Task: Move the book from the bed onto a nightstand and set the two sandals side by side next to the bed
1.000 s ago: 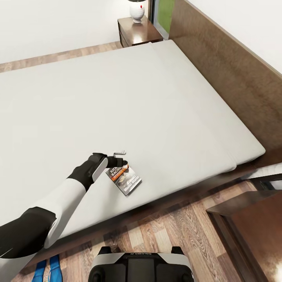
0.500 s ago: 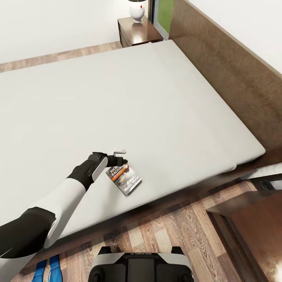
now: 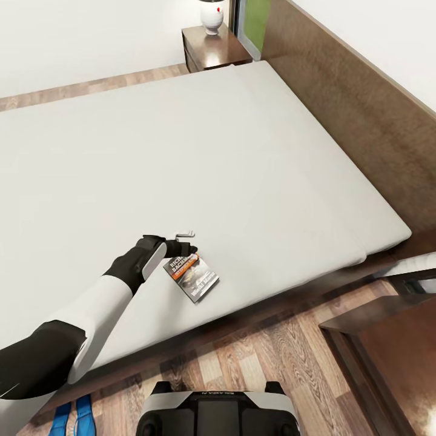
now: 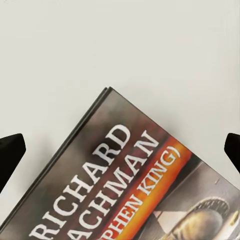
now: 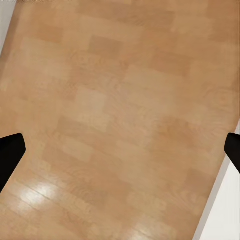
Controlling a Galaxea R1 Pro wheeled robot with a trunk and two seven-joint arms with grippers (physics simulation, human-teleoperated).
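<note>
Lying flat on the light-grey mattress of the bed (image 3: 254, 151), close to its near edge and a little left of the middle, the book (image 3: 192, 276) shows its dark cover, orange band and white lettering face up. Over the last second nothing about it has shifted and the arm has barely moved, so to my eye the pick-up has not happened yet and the robot is settling its aim. The left tool (image 3: 188, 241) sits at the book's far-left corner, seemingly just above or touching it; from the wrist camera its two dark fingertips (image 4: 10, 155) stand wide apart with the book's corner (image 4: 125, 185) between them, clamped on nothing. The left arm reaches forward and rightward from the robot's shoulder, white forearm low over the mattress, black wrist angled down at the book. The right tool (image 5: 120, 150) also stands wide, holding nothing and looking down on bare plank floor. On the floor at the near left, just beside the bed frame, the two blue sandals (image 3: 72, 415) lie next to each other, which looks like that half of the job done. A nightstand (image 3: 212, 51) with a white lamp (image 3: 212, 15) stands at the far side by the headboard.
</note>
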